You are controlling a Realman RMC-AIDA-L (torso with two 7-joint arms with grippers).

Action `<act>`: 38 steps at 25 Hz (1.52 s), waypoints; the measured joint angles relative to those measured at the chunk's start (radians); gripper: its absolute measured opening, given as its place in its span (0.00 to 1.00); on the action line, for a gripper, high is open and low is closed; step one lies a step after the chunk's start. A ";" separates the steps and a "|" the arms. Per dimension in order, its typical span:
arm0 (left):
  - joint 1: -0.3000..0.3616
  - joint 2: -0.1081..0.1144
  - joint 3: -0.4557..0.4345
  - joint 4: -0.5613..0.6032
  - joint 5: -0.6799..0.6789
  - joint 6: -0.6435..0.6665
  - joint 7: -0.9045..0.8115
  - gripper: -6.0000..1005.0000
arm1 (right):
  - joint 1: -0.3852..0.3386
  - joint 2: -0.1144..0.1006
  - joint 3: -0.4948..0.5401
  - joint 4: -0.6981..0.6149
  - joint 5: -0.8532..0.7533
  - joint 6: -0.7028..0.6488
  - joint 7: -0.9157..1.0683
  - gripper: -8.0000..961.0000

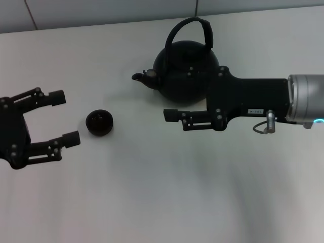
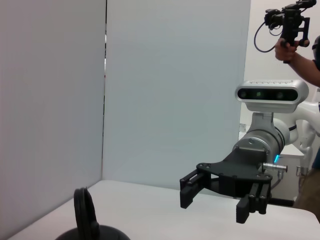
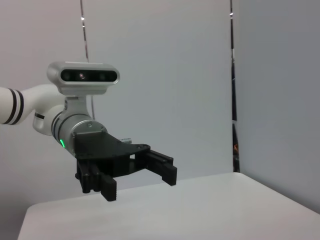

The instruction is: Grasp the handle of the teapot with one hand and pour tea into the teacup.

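Note:
The matte black teapot (image 1: pixel 178 68) stands at the back middle of the white table, its spout (image 1: pixel 140 77) pointing left. Its tall hoop handle (image 1: pixel 195 29) arches over the top and also shows in the left wrist view (image 2: pixel 85 219). The small black teacup (image 1: pixel 99 122) sits left of the teapot and nearer the front. My right gripper (image 1: pixel 172 96) is open and empty, reaching in from the right at the teapot's front right side; its far finger is lost against the black pot. It shows open in the left wrist view (image 2: pixel 217 202). My left gripper (image 1: pixel 65 118) is open and empty, just left of the teacup; it also shows in the right wrist view (image 3: pixel 137 182).
The white table (image 1: pixel 162 192) stretches bare towards the front. Grey wall panels (image 2: pixel 170 90) stand behind it. A person holding a camera rig (image 2: pixel 290 30) stands beyond the right arm.

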 joint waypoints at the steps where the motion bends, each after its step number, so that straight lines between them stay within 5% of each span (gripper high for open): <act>1: 0.003 0.000 0.001 0.000 0.000 -0.002 0.000 0.86 | 0.002 0.000 -0.005 0.001 0.000 0.002 0.000 0.78; 38: 0.022 -0.004 0.008 -0.082 0.032 -0.039 0.038 0.86 | 0.043 0.004 -0.036 0.096 0.004 0.073 0.000 0.78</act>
